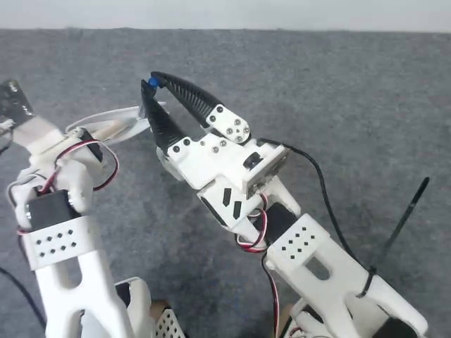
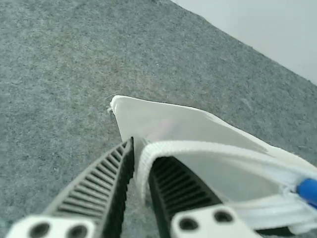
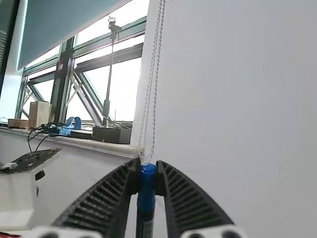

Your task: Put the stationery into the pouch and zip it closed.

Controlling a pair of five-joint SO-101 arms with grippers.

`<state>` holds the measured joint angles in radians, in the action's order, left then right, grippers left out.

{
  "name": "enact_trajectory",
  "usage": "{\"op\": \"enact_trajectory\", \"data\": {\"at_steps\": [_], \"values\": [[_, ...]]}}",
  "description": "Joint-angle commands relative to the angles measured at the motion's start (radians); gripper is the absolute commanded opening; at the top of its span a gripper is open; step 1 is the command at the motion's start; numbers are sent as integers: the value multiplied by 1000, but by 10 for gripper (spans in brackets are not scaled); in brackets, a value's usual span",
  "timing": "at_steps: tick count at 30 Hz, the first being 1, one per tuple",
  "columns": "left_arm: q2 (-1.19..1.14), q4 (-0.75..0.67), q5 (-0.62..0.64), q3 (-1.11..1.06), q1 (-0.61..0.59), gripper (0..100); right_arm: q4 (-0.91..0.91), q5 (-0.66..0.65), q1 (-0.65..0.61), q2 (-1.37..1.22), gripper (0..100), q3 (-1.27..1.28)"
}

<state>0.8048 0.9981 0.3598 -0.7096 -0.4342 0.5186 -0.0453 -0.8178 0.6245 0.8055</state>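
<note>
The right end effector point(image 3: 146, 166) was clamped on the blue pen point(image 3: 146, 198), its 2 ribbed fingers point(image 3: 109, 198) pinching it right at their tips! It was held up off the grey counter point(image 1: 352, 91) and pointed out at a white wall point(image 3: 237, 99) with a window point(image 3: 89, 89) beside it. Seen from above, the pen's blue end poked out at the fingertips, close to the open mouth of the pouch point(image 1: 116, 125).

Over to the left end effector point(image 2: 141, 151): it was closed on the pouch's zip rim, with 1 finger outside the white fabric and the other inside the mouth. The mouth gaped open, and the rim curved away from the grip. A small blue piece sat at the zip line farther along the rim, and what it was could not be made out. The pouch's far corner pointed out over the counter, and whether it touched the surface could not be told. The 2 arms stood side by side, the left one low and the right one raised.
</note>
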Motion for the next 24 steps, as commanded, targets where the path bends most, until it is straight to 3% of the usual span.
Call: {"op": "enact_trajectory", "data": {"at_steps": [1, 8, 13, 24], "values": [[38, -11, -6, 41, -3, 12, 18, 37, -1, 10, 6, -21], [38, -11, -6, 41, -3, 12, 18, 51, -5, 10, 6, -29], [38, -11, -6, 41, -3, 12, 10, 201, -2, 4, 6, -28], [37, -11, -6, 41, -3, 12, 18, 169, 1, -179, 6, -26]]}}
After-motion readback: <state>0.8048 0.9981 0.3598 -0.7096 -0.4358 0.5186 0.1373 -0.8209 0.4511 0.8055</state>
